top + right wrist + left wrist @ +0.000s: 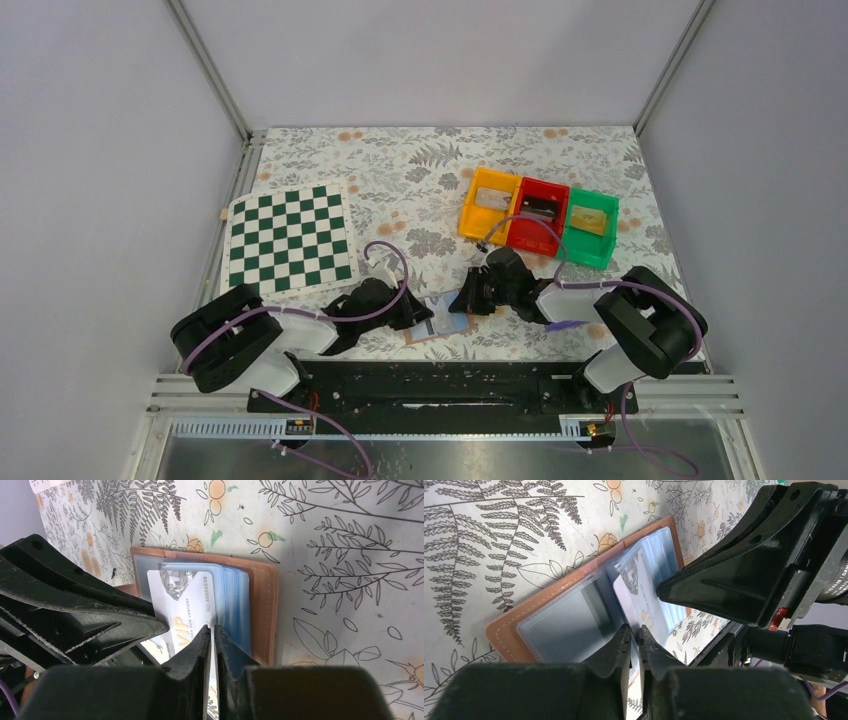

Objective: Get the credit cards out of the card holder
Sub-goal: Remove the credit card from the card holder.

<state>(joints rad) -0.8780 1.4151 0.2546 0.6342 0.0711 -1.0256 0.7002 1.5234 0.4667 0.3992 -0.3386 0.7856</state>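
The card holder [440, 322] lies open at the near edge of the tabletop [420, 180]. My right fingers pinch its floppy sleeve [564, 625]. My left fingers clamp the VIP card [187, 600], likely stiff and slick, by its exposed edge.

- **A:** What's under everything?
- **B:** Tablecloth [420, 160], pale, printed with grey ferns, leaves and small orange flowers. It covers the whole tabletop.
- **A:** Left side?
- **B:** Chessboard [289, 241], green and white squares, lying flat and turned slightly askew. No pieces on it.
- **A:** Right side?
- **B:** Three small bins in a row, touching side to side: orange bin [480, 232], red bin [528, 243], green bin [588, 255]. Each holds one flat item: pale in the orange, dark in the red, yellowish in the green. Too small to name.
- **A:** Surroundings?
- **B:** Plain pale walls [100, 150] on three sides, with metal posts [210, 70] in the far corners.
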